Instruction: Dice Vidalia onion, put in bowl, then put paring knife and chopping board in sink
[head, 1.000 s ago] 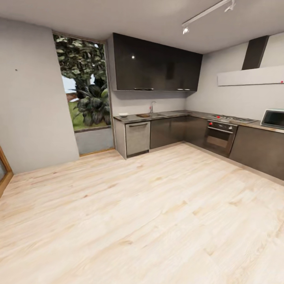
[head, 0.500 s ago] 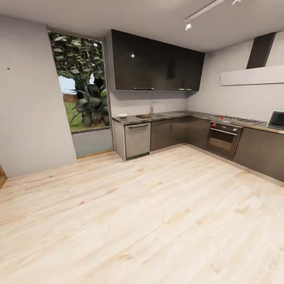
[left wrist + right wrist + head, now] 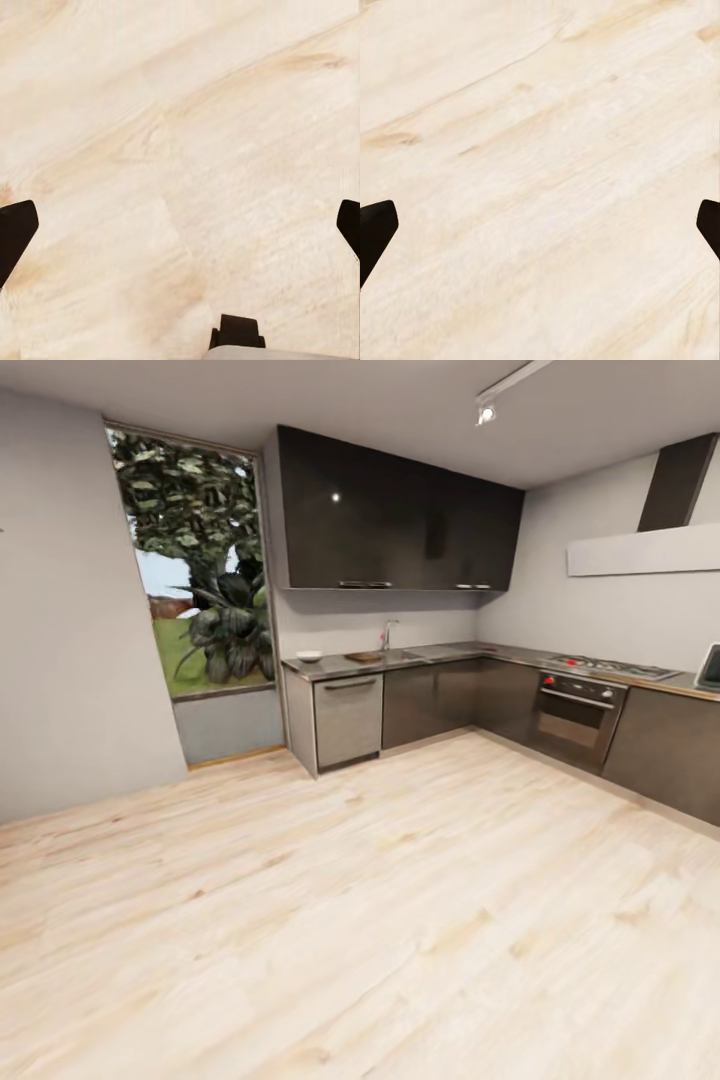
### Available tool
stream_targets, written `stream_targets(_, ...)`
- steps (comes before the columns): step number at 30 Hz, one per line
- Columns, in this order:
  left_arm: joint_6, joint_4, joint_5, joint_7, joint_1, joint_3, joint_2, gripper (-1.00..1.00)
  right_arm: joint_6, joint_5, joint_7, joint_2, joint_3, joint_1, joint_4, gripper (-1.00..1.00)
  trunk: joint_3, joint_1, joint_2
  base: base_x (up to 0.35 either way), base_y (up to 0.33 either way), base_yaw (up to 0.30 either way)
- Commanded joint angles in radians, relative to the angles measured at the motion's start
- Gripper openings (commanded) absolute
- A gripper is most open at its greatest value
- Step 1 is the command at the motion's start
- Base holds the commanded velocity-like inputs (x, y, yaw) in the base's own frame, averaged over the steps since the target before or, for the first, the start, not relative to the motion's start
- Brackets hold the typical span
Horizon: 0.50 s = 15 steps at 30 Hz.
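Note:
Across the room the dark countertop [image 3: 440, 656] runs along the far wall. The sink [image 3: 397, 655] sits in it under a chrome tap [image 3: 385, 633]. Left of the sink lies the brown chopping board [image 3: 364, 656], and the white bowl [image 3: 310, 656] stands near the counter's left end. The onion and the paring knife are too small to make out from here. My left gripper [image 3: 180, 232] hangs open over bare wooden floor. My right gripper [image 3: 540, 232] is open too, with only floor planks between its fingertips.
Light wooden floor [image 3: 360, 900] stretches from me to the cabinets. A tall window [image 3: 195, 560] with plants outside is left of the counter. An oven [image 3: 572, 718] with a hob [image 3: 600, 665] stands along the right wall, under a hood [image 3: 650, 545].
The whole head view has shifted: the kitchen counter looks slightly nearer and the window has slid left, so the camera has moved. The things on the counter have kept their places.

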Motion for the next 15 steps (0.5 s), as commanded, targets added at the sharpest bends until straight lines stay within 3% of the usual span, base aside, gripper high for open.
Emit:
stream_targets(1,-0.003,0.0,0.0,0.002,0.0,0.0,0.0,1.0,-0.002,0.0,0.0,0.0,0.001,0.0,0.0,1.0,-0.001,0.001,0.0,0.322,0.0,0.0)
stream_targets(15,-0.003,-0.001,-0.002,0.002,0.0,0.0,0.0,1.0,-0.002,0.001,0.0,0.0,0.001,0.0,0.0,1.0,-0.001,0.001,0.0,0.322,0.0,0.0)
